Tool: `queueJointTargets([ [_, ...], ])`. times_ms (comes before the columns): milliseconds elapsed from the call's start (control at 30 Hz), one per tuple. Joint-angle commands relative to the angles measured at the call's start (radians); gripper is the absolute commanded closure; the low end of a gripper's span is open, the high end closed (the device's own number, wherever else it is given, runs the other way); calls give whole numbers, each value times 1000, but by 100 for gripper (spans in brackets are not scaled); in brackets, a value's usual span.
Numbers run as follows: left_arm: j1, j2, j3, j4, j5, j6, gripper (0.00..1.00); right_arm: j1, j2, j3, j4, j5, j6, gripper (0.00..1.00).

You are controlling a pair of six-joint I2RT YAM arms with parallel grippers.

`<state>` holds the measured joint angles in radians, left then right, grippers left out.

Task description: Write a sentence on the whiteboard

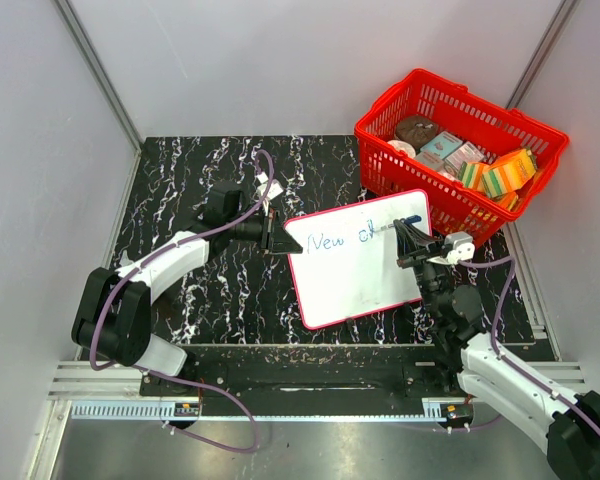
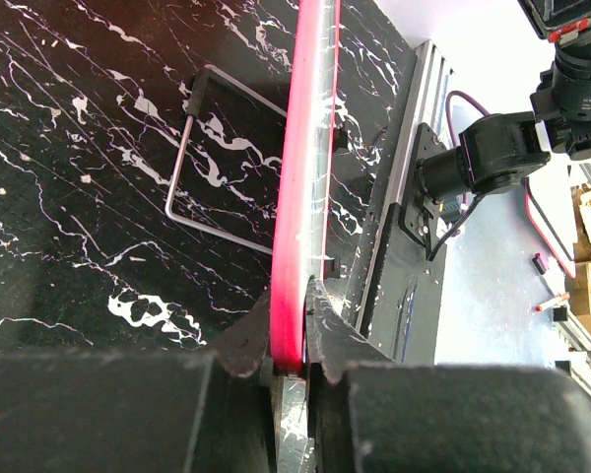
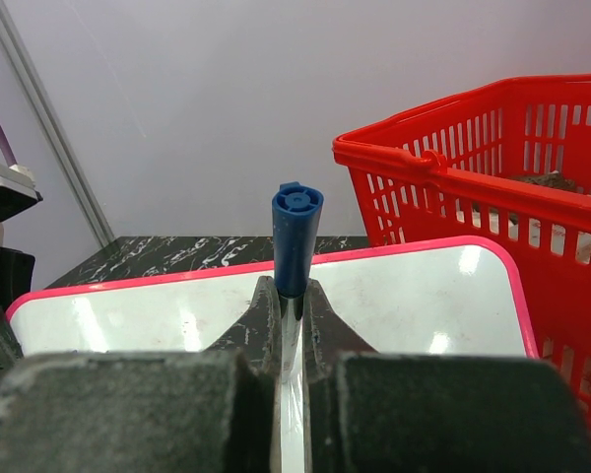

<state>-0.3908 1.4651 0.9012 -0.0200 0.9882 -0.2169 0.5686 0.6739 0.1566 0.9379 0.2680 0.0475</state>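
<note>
Red-rimmed white rectangular whiteboard (image 1: pixel 360 280): our left gripper (image 2: pixel 291 325) is clamped on its left edge; our right gripper (image 3: pixel 289 296) is pinched tight on a blue-capped marker (image 3: pixel 296 232).

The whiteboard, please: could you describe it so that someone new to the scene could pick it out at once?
On the black marbled table, look beside the red basket, toward the near edge. The whiteboard is the white panel with a thin red rim, alone in bearing blue handwriting.
</note>
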Motion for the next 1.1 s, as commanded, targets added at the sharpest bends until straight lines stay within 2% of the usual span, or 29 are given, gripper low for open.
queueJointTargets([
  [0,-14,6,-16,-52,-177,211,100,-3,21,9,35,-6,3,100],
  [1067,-25,11,-12,-67,-186,238,100,-4,56,8,98,80,-3,100],
])
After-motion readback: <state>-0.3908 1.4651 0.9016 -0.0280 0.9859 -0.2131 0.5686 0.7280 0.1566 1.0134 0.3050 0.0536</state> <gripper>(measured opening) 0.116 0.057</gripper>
